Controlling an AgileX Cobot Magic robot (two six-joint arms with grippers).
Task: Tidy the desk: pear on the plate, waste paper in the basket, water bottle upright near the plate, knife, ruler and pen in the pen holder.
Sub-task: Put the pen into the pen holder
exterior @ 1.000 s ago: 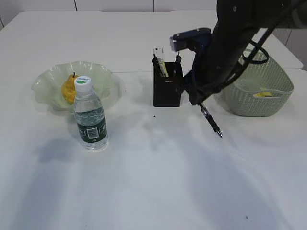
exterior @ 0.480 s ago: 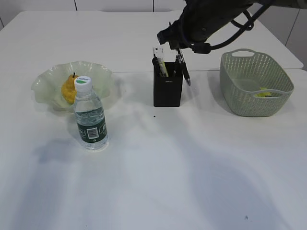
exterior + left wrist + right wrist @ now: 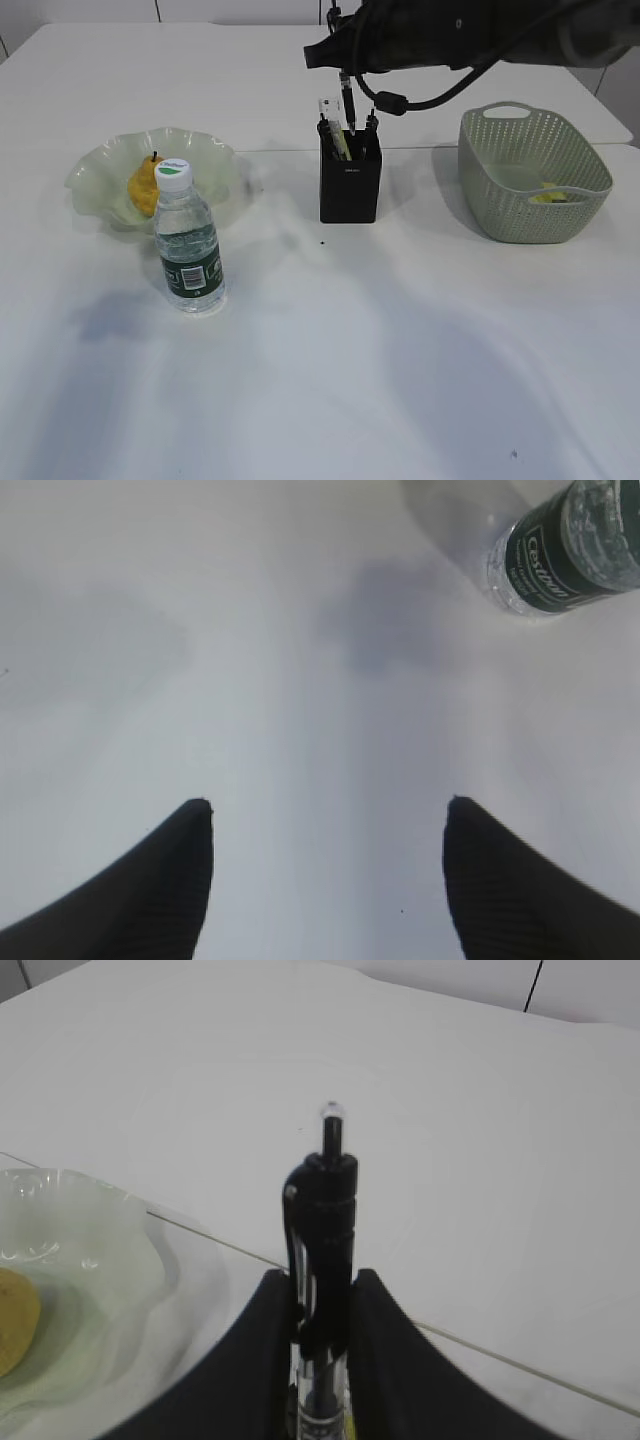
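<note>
Pear (image 3: 144, 185) ×1 on plate (image 3: 100, 170), 1 upright bottle (image 3: 187, 243), right end effector (image 3: 322, 1295) clamping 1 pen (image 3: 320, 1210), left end effector (image 3: 325, 820) apart.

The water bottle (image 3: 570, 550) label's white script reads "C'estbon".

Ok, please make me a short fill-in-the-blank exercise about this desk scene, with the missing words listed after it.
1. The pear lies on the pale green ____.
2. The water bottle stands ____ on the desk.
3. The right end effector is closed on a black ____ above the pen holder.
4. The left end effector is open and holds ____.

Missing words: plate; upright; pen; nothing
</note>
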